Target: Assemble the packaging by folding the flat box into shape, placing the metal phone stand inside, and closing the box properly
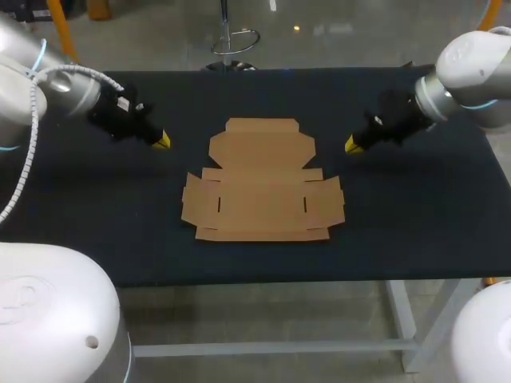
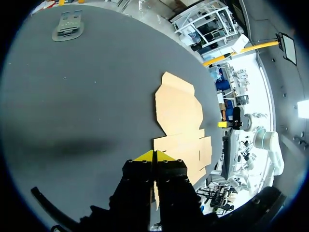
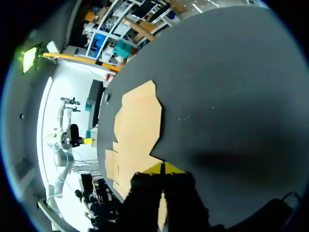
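1. Both hands were clenched on nothing, yellow tips pressed together. In the head view the left gripper (image 1: 160, 141) sat at the upper left and the right gripper (image 1: 350, 144) at the upper right. Each was off to one side of the flat box (image 1: 259, 187) and touched nothing.
2. My main worry was the first lift. The card lay flush on the dark table (image 1: 96, 231), so I judged that the fingers had no edge to get under. A tip nudging the rim would likely slide the whole sheet rather than raise a flap.
3. I also judged that folding one side with the other left unpinned could let the blank skate or the panel spring back flat.
4. The phone stand (image 2: 67, 26), a grey metal piece, showed only in the two wrist views. It lay far ahead of the left gripper, near the table's far edge and well apart from the box. Reaching for it without the overhead view risked a poor grasp.
5. The box was plain brown cardboard in the centre of the head view.
   - A wide lid panel with notched corners pointed toward the top of the frame.
   - Side flaps lay left and right, with a narrow strip along the lower edge.
   - Two short slots sat in the middle panel.
   - No fold was raised.
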Controlling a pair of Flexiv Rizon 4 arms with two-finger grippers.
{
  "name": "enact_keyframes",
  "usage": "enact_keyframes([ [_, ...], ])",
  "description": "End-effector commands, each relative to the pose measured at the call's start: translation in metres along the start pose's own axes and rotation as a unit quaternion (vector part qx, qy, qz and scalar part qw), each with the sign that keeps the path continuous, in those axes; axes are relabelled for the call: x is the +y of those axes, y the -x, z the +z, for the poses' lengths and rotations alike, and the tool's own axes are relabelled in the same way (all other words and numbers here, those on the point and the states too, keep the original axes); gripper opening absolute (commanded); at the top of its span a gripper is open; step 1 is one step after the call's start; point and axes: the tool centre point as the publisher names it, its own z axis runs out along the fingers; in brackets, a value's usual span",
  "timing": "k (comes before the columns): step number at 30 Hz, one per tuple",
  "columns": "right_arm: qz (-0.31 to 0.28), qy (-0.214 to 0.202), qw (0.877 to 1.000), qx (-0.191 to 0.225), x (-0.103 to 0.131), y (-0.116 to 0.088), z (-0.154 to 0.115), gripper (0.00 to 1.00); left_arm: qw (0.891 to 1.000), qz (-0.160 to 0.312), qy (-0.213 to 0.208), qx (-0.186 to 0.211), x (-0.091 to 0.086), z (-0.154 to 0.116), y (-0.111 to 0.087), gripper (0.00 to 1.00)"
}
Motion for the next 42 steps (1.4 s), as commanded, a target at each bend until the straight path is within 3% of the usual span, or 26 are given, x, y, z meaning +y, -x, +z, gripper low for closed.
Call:
enact_keyframes([
  [1,-0.002,-0.006,1.0,0.016,0.008,0.005,0.014,0.0,0.999,0.008,-0.006,0.034,0.001,0.01,0.008,0.0],
  [15,-0.007,-0.038,0.998,0.045,0.004,0.008,0.048,0.0,0.998,0.019,0.015,0.061,-0.004,0.03,0.011,0.0],
  [27,-0.033,-0.047,0.997,0.06,0.001,0.013,0.055,0.0,0.996,0.013,0.044,0.081,-0.007,0.048,0.017,0.0],
  [42,-0.052,-0.054,0.995,0.065,0.0,0.016,0.061,0.0,0.994,0.048,0.058,0.079,-0.002,0.072,0.025,0.0],
])
